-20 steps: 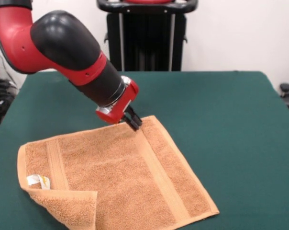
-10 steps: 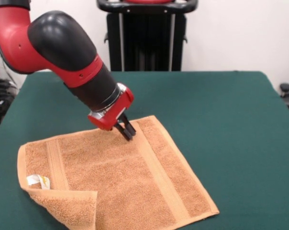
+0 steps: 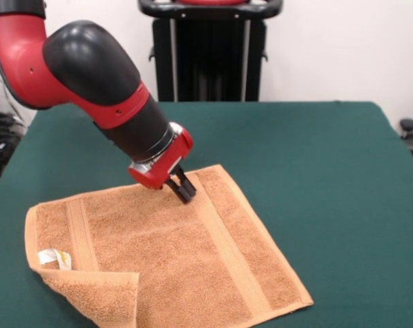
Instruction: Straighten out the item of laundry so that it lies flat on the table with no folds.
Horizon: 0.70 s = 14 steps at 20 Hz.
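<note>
Nearest you, the towel [image 3: 165, 253] has its front left corner folded back over itself, white tag [image 3: 54, 257] showing just behind the fold. The rest lies spread on the green worktop [image 3: 316, 157], woven band running diagonally. Further back, your pincer [image 3: 184, 192] sits tilted at the towel's far edge, tips pressed together and touching the cloth; can't tell if any fabric is pinched.

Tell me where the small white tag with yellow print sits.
In the front view, the small white tag lies near the orange-tan terry towel's left edge, just above the folded-over corner.
</note>
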Each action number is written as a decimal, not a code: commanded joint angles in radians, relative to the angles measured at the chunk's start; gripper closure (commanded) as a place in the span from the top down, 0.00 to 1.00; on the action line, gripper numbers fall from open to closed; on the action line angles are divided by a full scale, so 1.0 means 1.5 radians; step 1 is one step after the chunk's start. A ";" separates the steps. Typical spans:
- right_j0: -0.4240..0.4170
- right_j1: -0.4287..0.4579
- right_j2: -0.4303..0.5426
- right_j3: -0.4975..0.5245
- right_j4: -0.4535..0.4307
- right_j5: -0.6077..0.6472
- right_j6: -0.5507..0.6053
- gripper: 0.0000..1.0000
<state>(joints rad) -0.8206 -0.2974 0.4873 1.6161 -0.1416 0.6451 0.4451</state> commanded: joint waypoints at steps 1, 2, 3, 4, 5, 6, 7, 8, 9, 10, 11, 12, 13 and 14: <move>0.064 0.058 -0.029 -0.042 0.017 0.033 0.150 0.00; 0.067 0.058 -0.033 -0.044 0.019 0.042 0.152 0.00; 0.077 0.061 -0.042 -0.053 0.021 0.059 0.156 0.00; 0.082 0.061 -0.046 -0.056 0.020 0.063 0.156 0.00; 0.088 0.065 -0.053 -0.062 0.019 0.070 0.157 0.00; 0.091 0.068 -0.058 -0.065 0.019 0.074 0.157 0.00; 0.098 0.077 -0.068 -0.073 0.015 0.079 0.156 0.00; 0.102 0.083 -0.072 -0.077 0.015 0.084 0.155 0.00; 0.108 0.096 -0.082 -0.086 0.011 0.090 0.154 0.00; 0.111 0.104 -0.087 -0.090 0.010 0.090 0.152 0.00; 0.116 0.116 -0.095 -0.099 0.004 0.095 0.148 0.00; 0.119 0.121 -0.099 -0.103 0.001 0.098 0.147 0.00; 0.124 0.128 -0.109 -0.113 -0.004 0.109 0.147 0.00; 0.127 0.131 -0.113 -0.117 -0.006 0.113 0.147 0.00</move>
<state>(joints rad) -0.7108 -0.2912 0.4060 1.5087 -0.1337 0.7634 0.4451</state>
